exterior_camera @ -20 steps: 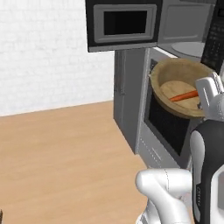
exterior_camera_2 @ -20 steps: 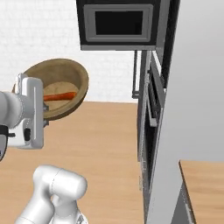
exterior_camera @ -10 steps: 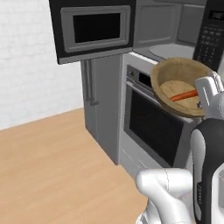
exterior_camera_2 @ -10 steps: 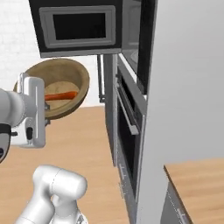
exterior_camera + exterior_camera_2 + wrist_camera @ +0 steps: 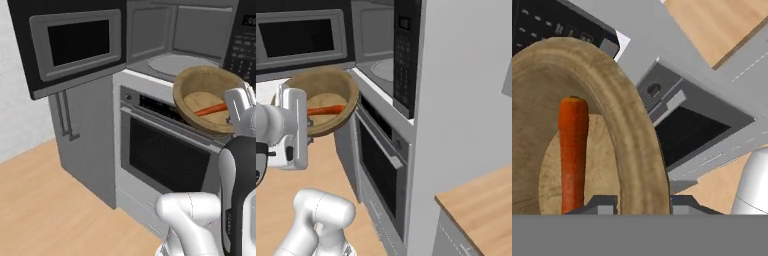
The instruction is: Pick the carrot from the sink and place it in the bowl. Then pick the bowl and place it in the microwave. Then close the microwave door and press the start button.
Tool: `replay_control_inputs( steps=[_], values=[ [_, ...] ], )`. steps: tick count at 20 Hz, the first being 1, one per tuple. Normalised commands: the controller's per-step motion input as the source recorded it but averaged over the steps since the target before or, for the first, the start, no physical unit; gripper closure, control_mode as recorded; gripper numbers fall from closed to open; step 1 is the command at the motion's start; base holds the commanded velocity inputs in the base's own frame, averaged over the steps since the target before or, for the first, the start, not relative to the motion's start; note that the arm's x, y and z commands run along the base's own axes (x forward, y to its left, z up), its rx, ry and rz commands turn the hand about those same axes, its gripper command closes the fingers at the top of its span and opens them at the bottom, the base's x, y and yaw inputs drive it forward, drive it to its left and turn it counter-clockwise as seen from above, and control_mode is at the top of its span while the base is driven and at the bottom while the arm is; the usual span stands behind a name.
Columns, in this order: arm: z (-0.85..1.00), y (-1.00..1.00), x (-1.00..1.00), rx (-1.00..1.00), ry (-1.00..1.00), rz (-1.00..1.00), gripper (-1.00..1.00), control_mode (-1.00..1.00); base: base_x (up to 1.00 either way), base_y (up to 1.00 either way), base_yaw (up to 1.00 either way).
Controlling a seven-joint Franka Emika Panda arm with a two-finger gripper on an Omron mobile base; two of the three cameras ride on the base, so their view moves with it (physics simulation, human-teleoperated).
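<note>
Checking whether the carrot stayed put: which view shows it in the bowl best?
The hand view: the carrot lies close up, full length on the floor of the bowl. Both base views show it smaller, a thin orange stick in the tilted bowl, partly behind the robot's hand.

Built-in oven (image 5: pixel 167 155) with dark glass door and a bar handle (image 5: pixel 170 131) across its top. Grey tall cabinet (image 5: pixel 87 135) left of the oven, with two vertical handles (image 5: pixel 66 116). Wooden floor (image 5: pixel 55 205) in front. Wooden counter (image 5: pixel 481 200) at near right.
</note>
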Motion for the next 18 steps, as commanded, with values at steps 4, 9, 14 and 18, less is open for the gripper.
replay_control_inputs(
  steps=[4, 9, 14, 18],
  values=[
    [0.00, 0.00, 0.00, 0.00, 0.00, 0.00, 1.00, 1.00, 0.45, 0.39, -0.40],
    [0.00, 0.00, 0.00, 0.00, 0.00, 0.00, 1.00, 1.00, 0.42, 0.40, -0.38],
    [0.00, 0.00, 0.00, 0.00, 0.00, 0.00, 1.00, 1.00, 0.42, 0.51, -0.29],
    [0.00, 0.00, 0.00, 0.00, 0.00, 0.00, 1.00, 1.00, 0.48, 0.36, -0.19]
  ],
)
